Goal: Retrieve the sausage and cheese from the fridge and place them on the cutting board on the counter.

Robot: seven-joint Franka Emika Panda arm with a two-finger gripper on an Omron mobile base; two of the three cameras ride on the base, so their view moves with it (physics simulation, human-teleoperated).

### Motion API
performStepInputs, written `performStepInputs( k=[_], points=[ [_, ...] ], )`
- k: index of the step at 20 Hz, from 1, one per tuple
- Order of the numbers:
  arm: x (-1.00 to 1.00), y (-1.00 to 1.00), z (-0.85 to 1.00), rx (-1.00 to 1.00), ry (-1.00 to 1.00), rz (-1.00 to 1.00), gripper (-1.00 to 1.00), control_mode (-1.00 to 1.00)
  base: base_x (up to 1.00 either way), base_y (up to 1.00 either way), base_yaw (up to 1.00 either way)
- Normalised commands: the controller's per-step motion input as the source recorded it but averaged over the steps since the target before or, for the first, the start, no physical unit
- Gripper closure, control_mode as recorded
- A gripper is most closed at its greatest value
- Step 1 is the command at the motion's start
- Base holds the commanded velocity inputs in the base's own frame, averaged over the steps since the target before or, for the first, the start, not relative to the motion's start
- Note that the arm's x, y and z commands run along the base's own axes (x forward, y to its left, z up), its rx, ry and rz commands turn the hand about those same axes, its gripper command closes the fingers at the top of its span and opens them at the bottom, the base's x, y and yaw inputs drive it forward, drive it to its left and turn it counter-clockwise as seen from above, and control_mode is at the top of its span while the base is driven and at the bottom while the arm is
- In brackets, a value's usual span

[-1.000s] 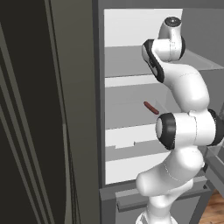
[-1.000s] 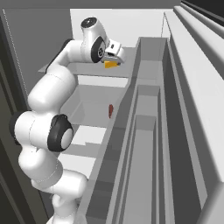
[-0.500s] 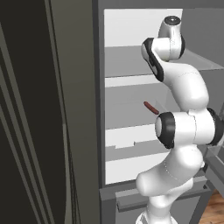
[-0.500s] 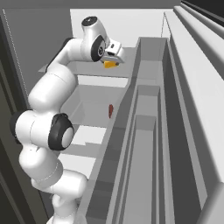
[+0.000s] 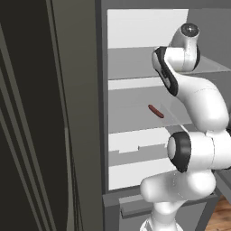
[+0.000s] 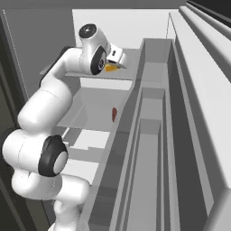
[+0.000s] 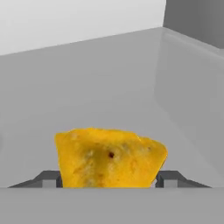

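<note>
**Hand closing around cheese on upper fridge shelf**

The hand (image 7: 108,179) is gripping the cheese (image 7: 109,158), fingers pressing both sides, on the fridge's (image 5: 85,113) upper shelf (image 6: 131,67). The sausage (image 5: 156,111) is lying on the shelf below.

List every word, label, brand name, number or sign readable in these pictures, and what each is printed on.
None. No readable text on the cheese, the sausage, the fridge or its shelves.
</note>
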Motion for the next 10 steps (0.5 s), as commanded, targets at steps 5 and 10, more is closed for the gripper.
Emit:
performStepInputs(
  k=[5, 10],
  points=[
    [-0.94, 0.07, 0.38, -0.01, -0.17, 0.03, 1.0, -1.0, 0.0, 0.0, 0.0],
    [-0.99, 0.13, 0.85, 0.0, -0.04, 0.05, 1.0, -1.0, 0.0, 0.0, 0.0]
  ],
)
